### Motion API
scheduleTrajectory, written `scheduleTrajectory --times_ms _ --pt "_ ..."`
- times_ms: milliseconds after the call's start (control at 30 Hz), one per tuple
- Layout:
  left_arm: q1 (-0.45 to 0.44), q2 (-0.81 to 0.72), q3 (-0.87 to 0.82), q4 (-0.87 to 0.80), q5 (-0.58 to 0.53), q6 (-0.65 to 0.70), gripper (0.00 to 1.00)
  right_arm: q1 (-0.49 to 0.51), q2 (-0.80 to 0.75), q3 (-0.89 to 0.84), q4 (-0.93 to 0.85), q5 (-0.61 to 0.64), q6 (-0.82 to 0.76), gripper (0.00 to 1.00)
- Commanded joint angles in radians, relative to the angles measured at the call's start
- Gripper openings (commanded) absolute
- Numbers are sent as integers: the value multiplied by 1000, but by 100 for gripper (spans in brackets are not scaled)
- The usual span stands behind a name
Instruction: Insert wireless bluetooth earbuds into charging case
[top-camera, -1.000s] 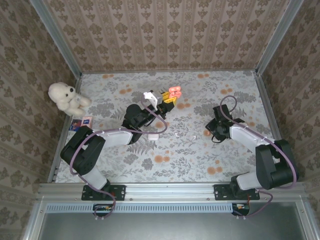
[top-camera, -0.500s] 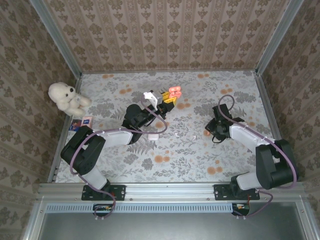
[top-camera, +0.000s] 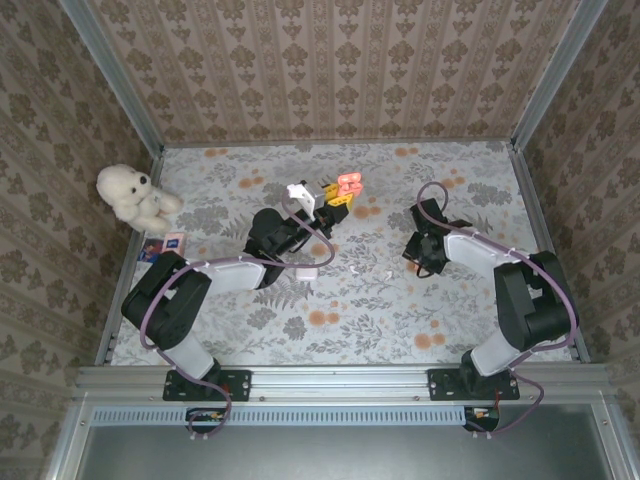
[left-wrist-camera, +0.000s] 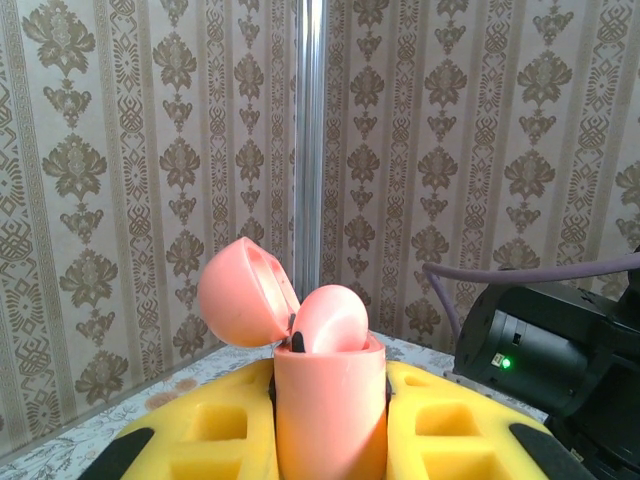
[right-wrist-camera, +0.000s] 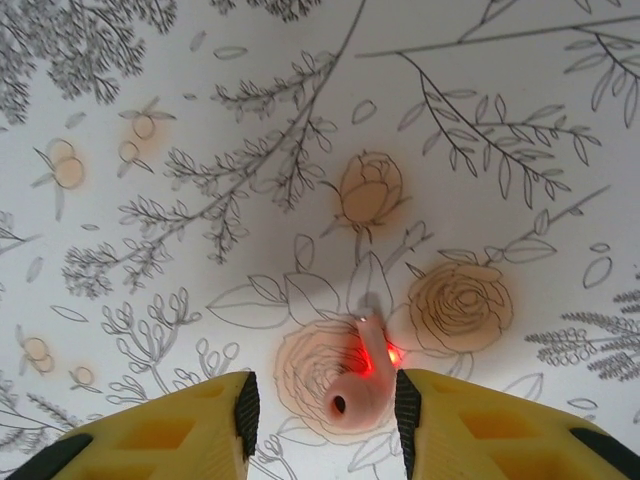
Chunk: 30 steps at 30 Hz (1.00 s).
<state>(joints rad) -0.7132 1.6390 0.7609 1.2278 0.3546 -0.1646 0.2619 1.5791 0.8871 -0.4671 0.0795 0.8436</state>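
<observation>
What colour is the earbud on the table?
Salmon pink earbud with a red light; clearest in right wrist view.

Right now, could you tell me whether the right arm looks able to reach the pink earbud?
Probably yes: the earbud lies between the right arm's open fingers, with nothing in the way.

left gripper (top-camera: 340, 195): reached forward, jaws closed | right gripper (right-wrist-camera: 322, 405): seemingly pointing straight down, jaws apart

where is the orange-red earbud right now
In the right wrist view, the orange-red earbud lies low and centre on the floral table, between the two yellow fingers of the open right claw.
</observation>
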Motion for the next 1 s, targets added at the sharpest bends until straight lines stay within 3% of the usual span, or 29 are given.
scheduleTrajectory --times_ms 0,533,967 --pt "-7 4 7 50 -2 -18 0 15 23 13 -65 50 16 43" --pt "-6 0 10 50 0 -14 0 35 75 23 -96 79 39 31" --pt "-2 -5 8 52 1 -13 0 24 107 58 -104 82 41 32"
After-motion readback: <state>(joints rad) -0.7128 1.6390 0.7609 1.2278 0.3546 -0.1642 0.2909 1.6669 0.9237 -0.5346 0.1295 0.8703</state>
